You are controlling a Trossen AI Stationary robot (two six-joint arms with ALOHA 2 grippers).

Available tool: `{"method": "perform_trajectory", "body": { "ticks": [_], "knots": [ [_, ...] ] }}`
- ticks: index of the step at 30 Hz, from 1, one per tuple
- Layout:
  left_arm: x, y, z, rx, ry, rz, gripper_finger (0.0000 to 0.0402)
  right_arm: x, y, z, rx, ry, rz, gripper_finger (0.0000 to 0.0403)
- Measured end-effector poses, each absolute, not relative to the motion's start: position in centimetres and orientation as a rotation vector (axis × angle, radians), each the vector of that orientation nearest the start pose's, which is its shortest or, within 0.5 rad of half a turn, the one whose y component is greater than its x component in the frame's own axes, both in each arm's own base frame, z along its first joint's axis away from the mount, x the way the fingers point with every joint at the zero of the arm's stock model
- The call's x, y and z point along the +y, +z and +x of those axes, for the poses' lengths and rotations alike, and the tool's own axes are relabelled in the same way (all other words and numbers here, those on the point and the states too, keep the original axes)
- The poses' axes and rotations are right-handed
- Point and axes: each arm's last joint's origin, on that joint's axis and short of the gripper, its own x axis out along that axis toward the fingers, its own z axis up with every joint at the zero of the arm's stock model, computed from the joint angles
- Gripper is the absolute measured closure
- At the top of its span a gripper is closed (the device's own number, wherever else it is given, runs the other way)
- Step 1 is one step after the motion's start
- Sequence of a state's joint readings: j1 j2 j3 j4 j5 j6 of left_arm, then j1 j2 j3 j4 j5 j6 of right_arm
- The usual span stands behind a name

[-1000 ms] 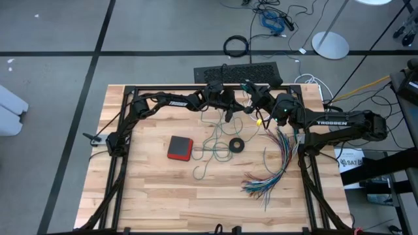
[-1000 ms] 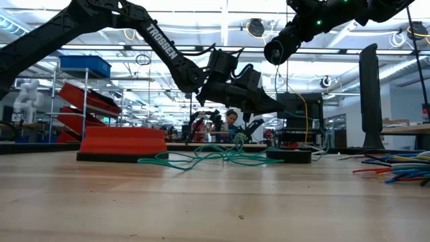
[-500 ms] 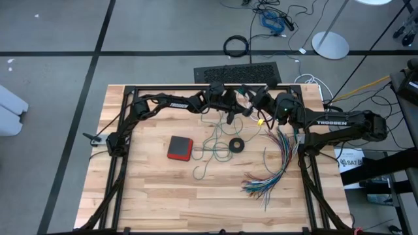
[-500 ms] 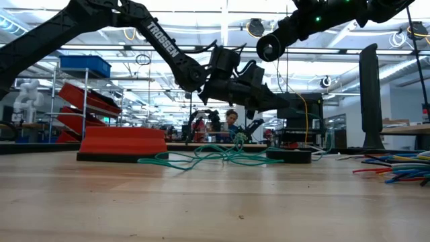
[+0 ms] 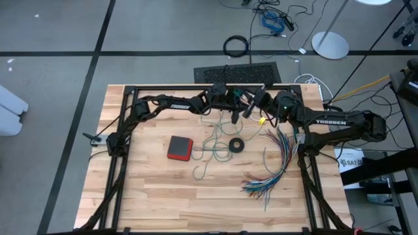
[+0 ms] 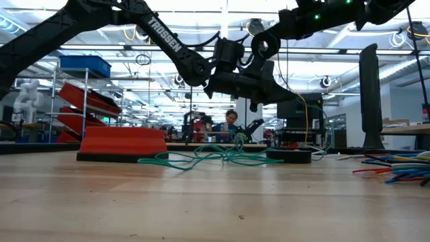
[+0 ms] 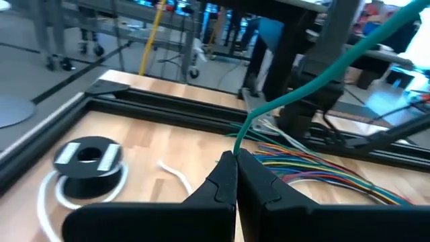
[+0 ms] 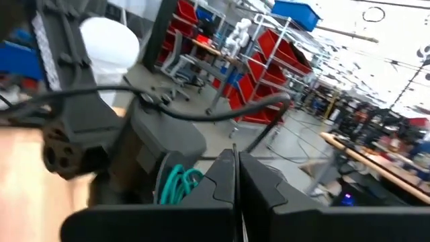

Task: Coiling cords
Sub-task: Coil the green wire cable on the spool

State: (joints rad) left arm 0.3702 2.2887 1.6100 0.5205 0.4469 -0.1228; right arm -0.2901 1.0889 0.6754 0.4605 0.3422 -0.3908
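The teal-green cord (image 5: 213,147) lies in loose loops mid-table, and one strand (image 7: 304,86) rises to my two grippers near the far edge. My left gripper (image 7: 235,156) (image 5: 234,117) is shut on that strand. My right gripper (image 8: 235,156) (image 5: 248,109) is shut just beside it, with a few teal loops (image 8: 179,180) next to its fingers. The white cord (image 7: 173,172) lies on the wood by its round black-and-white piece (image 7: 87,156). My left gripper pinches the teal strand (image 7: 236,144) between its two fingertips, pointing nearly level. From there the strand runs taut, up and away toward my right gripper, clear of the table. My right gripper is shut on the teal cord. Its own fingers hide the place of contact; the coiled loops (image 8: 176,185) hang beside one finger, clear of the table.
A fan of multicoloured wires (image 5: 274,163) spreads over the right half of the table. A small black ring (image 5: 236,145) and a red box (image 5: 179,147) sit mid-table beside the teal loops. The black frame rail (image 5: 196,87) runs along the far edge.
My left gripper has risen a little and shifted to the right, staying shut on the strand. My right gripper has shifted slightly left and toward the near side and rolled at the wrist. The teal loops on the table have stayed where they were.
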Motion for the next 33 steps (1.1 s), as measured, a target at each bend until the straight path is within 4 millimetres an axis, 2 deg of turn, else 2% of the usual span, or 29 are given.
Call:
{"method": "perform_trajectory", "body": {
  "ticks": [8, 13, 19, 24, 28, 33],
  "knots": [
    [18.2, 18.1, 48.2, 0.154, -0.033, -0.19, 0.0401, -7.6, 29.8, 23.0, 0.048, -0.542, -0.333, 0.0403],
    [18.9, 17.9, 47.9, 0.177, -0.016, -0.202, 0.0401, -7.6, 29.8, 22.9, 0.043, -0.543, -0.31, 0.0403],
    [20.6, 17.2, 47.0, 0.238, 0.005, -0.236, 0.0401, -7.2, 30.4, 21.8, 0.055, -0.544, -0.3, 0.0403],
    [21.3, 17.1, 46.5, 0.252, -0.037, -0.281, 0.0402, -6.8, 30.8, 20.0, 0.126, -0.577, -0.308, 0.0403],
    [21.9, 17.3, 46.1, 0.262, -0.026, -0.291, 0.0402, -6.6, 30.3, 19.1, 0.212, -0.574, -0.3, 0.0403],
    [22.6, 18.7, 45.3, 0.261, -0.055, -0.325, 0.0402, -6.5, 29.0, 18.8, 0.351, -0.55, -0.288, 0.0403]
  ]
}}
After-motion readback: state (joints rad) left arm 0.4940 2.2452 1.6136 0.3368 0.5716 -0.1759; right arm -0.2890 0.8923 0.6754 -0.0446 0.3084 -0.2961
